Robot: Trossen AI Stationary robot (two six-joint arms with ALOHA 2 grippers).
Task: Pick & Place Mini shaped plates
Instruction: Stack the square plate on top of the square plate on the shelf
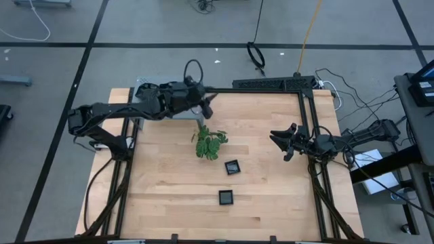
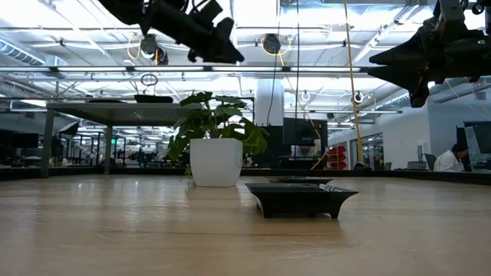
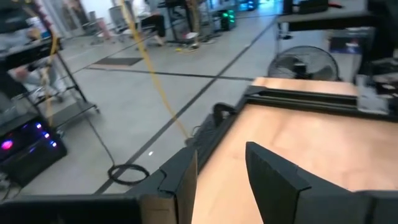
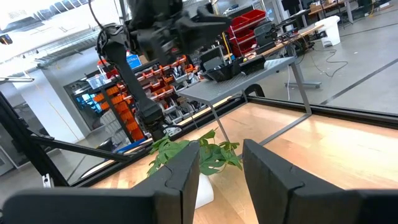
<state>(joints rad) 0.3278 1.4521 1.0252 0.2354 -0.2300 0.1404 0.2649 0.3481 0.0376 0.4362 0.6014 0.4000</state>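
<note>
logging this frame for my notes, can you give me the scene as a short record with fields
plates on table: two mini shaped plates, one nearer the plant, the other nearer the front edge
plates held: none
plant: potted plant mid-table, upright in a white pot
left claw: open, empty, raised near the table's back edge
right claw: open, empty, raised at the table's right side
table: wooden table

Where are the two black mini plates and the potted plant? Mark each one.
Upper mini plate [image 1: 232, 167]: high view, centre of the tilted dish.
Lower mini plate [image 1: 226, 197]: high view, centre of the square dish.
Potted plant [image 1: 209, 143]: high view, on its leaves.
</note>
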